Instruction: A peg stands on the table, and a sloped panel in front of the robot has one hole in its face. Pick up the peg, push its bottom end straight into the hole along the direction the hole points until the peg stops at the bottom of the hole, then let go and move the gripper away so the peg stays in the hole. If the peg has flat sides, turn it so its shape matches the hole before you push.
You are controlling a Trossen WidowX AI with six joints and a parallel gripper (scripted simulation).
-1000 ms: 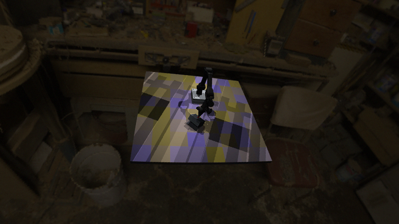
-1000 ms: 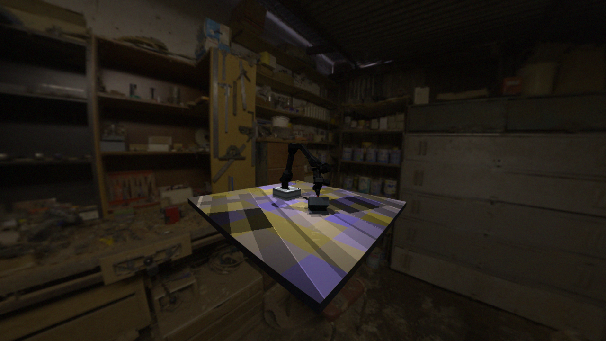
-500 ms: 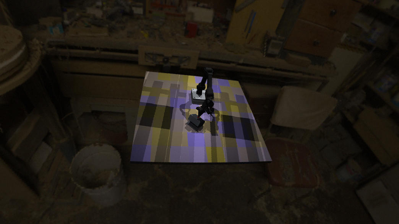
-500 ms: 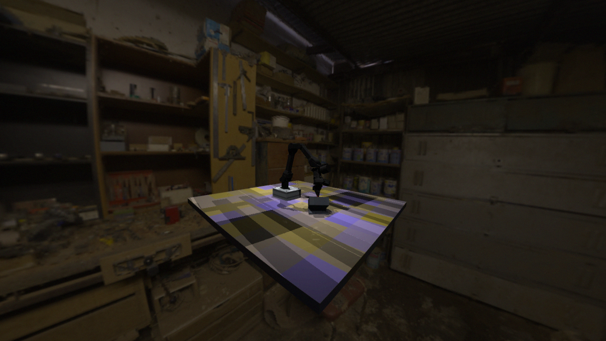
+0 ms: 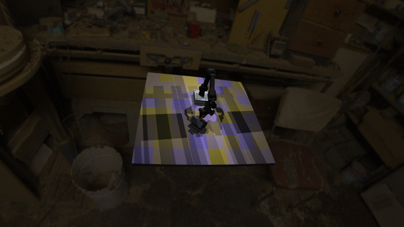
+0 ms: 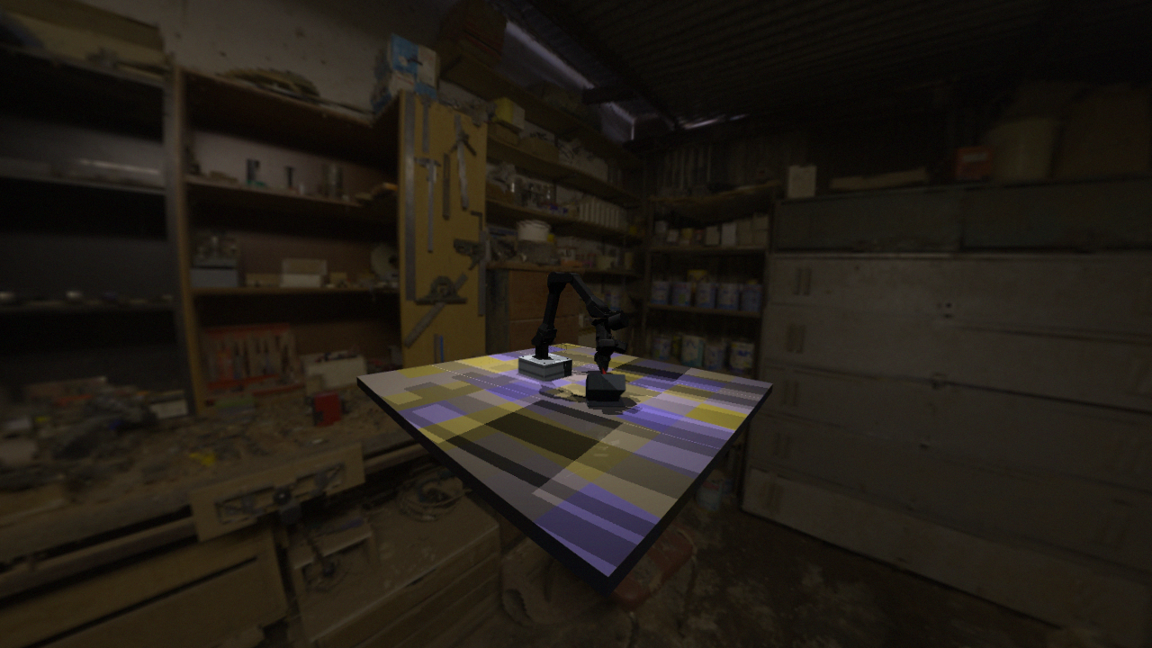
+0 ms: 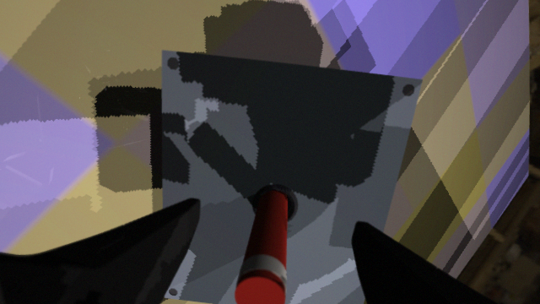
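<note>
Peg (image 7: 267,236) in panel (image 7: 363,203) hole, end effector (image 7: 274,230) fingers apart.

One red peg (image 7: 266,241) with one pale band is counted, and one grey sloped panel (image 7: 219,219) with one round hole (image 7: 291,202). Three corner screws are seen on the panel face in the wrist view. One patterned table (image 5: 171,143) is counted, one arm on one pale base (image 5: 200,97), and one gripper (image 7: 274,249) with two dark fingers.
</note>
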